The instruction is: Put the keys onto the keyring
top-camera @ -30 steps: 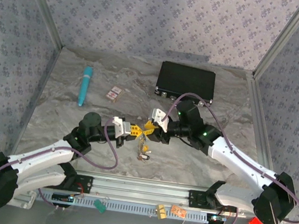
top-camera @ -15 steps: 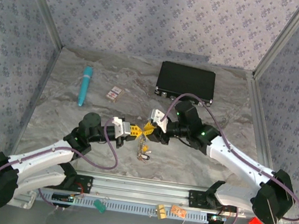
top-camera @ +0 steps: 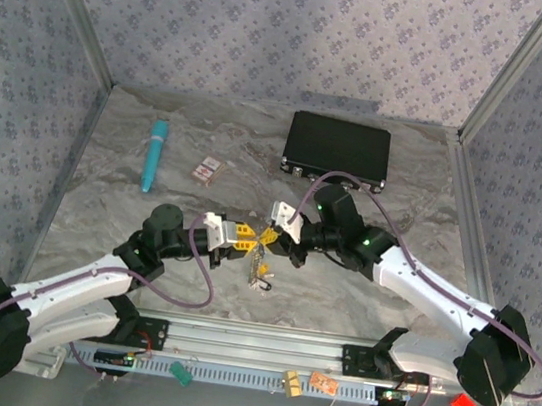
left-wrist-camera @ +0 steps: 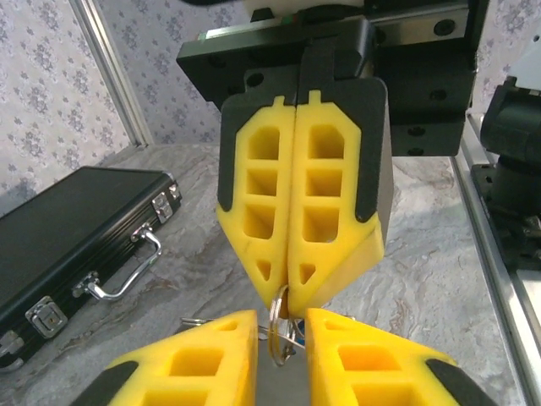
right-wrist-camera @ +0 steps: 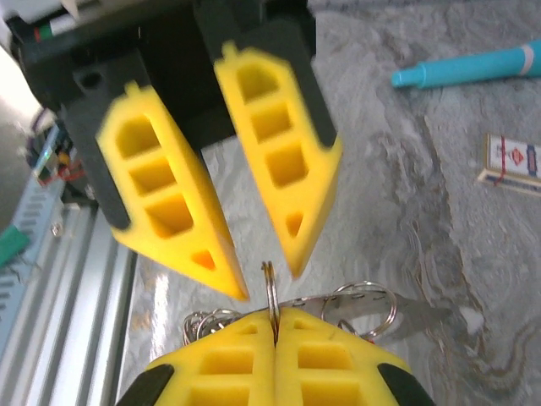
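right jaws clamped on keyring [right-wrist-camera: 269, 292] | left jaws apart | card [right-wrist-camera: 510, 161] print unreadable

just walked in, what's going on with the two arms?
Both arms meet in the middle, working on the keyring. The right gripper is shut on it and holds it edge-up above the table. The left gripper faces it, open, with a finger on each side of the ring, not gripping. The keys dangle below; whether all are threaded is unclear.
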### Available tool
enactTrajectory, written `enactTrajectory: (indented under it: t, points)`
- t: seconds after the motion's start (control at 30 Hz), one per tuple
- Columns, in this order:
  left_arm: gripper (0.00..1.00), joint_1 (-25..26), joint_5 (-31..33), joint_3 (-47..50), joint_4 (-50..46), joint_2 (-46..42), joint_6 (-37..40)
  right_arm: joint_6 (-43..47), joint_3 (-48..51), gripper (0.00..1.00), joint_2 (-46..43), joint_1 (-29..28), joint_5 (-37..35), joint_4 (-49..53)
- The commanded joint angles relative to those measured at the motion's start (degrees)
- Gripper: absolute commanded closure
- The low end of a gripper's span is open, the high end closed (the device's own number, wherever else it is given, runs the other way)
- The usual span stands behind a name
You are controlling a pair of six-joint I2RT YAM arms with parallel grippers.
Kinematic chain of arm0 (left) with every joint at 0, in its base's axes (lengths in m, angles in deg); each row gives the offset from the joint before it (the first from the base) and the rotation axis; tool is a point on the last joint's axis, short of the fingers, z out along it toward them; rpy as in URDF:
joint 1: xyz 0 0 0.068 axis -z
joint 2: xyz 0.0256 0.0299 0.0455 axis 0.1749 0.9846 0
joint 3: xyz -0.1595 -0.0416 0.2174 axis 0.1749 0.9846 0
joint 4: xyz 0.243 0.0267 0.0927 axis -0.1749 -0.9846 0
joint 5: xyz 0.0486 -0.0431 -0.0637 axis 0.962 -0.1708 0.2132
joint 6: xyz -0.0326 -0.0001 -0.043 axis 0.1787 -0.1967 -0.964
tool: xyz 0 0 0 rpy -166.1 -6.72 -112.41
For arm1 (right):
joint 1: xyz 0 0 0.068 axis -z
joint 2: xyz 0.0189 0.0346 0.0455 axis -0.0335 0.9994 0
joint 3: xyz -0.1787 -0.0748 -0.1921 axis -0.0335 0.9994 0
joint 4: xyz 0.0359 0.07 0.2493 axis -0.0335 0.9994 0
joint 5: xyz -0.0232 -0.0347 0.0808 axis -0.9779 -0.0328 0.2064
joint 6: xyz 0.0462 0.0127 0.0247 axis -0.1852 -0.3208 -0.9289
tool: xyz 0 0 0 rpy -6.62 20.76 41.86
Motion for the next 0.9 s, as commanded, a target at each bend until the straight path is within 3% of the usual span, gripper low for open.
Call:
enactTrajectory:
  t: [0.0, 0.23, 0.8, 0.87]
  points:
    - [0.73, 0.31, 1.66, -3.65, -7.92, -1.79, 4.31, 7.1, -5.49, 1.0, 0.07, -1.79, -6.68, 9.02]
    - [0.75, 0.37, 1.46, -5.76, -11.79, -0.17, 6.74, 13.25, -12.09, 1.0, 3.73, -5.32, -13.73, 17.53]
    - [1.0, 0.36, -1.28, -6.39, -10.73, 1.17, 7.73, 11.87, -12.05, 1.0, 3.15, -6.46, -10.62, 12.94]
    - [1.0, 0.35, -1.48, -5.89, -9.47, 0.97, 7.54, 9.32, -9.53, 0.91, 1.36, -4.83, -9.8, 9.75]
